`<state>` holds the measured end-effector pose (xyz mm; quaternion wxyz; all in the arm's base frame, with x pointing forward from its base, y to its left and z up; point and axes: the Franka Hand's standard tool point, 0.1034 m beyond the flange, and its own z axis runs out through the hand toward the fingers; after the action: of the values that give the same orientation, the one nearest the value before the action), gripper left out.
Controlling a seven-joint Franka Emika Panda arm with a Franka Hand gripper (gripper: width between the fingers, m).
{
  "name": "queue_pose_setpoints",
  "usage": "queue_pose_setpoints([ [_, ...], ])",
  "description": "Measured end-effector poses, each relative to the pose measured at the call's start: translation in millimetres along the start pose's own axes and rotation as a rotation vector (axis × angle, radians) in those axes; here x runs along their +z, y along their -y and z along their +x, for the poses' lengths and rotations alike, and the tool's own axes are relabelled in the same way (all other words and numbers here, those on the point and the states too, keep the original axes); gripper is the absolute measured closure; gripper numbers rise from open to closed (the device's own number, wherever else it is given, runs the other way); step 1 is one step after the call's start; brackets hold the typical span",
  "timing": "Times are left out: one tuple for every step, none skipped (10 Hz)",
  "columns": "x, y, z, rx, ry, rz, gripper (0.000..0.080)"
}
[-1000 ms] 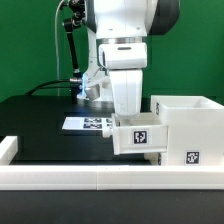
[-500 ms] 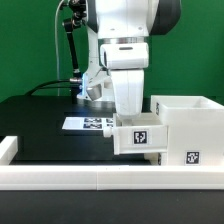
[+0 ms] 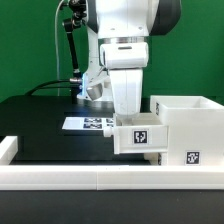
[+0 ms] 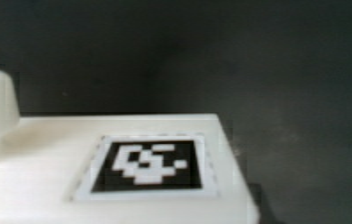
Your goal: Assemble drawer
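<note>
The tall boxy white shell (image 3: 187, 125) stands at the exterior view's right, with a tag low on its front. A small open-topped white tray (image 3: 140, 137) with a square tag on its face sits against the shell's left side, above the table. My gripper (image 3: 128, 117) comes straight down onto the tray's rim and appears shut on it; the tray hides the fingertips. In the wrist view, the tray's white tagged surface (image 4: 146, 165) fills the lower part, very close, over the dark table (image 4: 191, 50). No fingers show there. A second tray is partly in view low in the shell, under the first.
The marker board (image 3: 88, 124) lies flat on the black table behind the tray. A low white border rail (image 3: 90, 176) runs along the front, with a raised end (image 3: 8, 148) at the exterior view's left. A black cable stand (image 3: 70, 50) rises behind the arm.
</note>
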<state>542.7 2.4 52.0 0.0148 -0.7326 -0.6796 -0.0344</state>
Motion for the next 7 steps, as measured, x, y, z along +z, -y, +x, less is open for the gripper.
queue_pose_setpoints([
  [0.0,0.0,-0.1,0.0,0.0,0.0,0.0757],
  [0.3,0.7,-0.4,-0.009,0.0,0.003,0.0757],
  [0.5,1.0,-0.9,-0.017,0.001,0.005,0.0757],
  [0.5,0.7,-0.8,-0.034,0.009,0.0,0.0757],
  [0.5,0.3,-1.5,-0.048,0.021,-0.003,0.0757],
  [0.5,-0.1,-2.1,-0.05,0.026,-0.006,0.0757],
  [0.2,-0.6,-4.3,-0.042,0.025,-0.006,0.0757],
])
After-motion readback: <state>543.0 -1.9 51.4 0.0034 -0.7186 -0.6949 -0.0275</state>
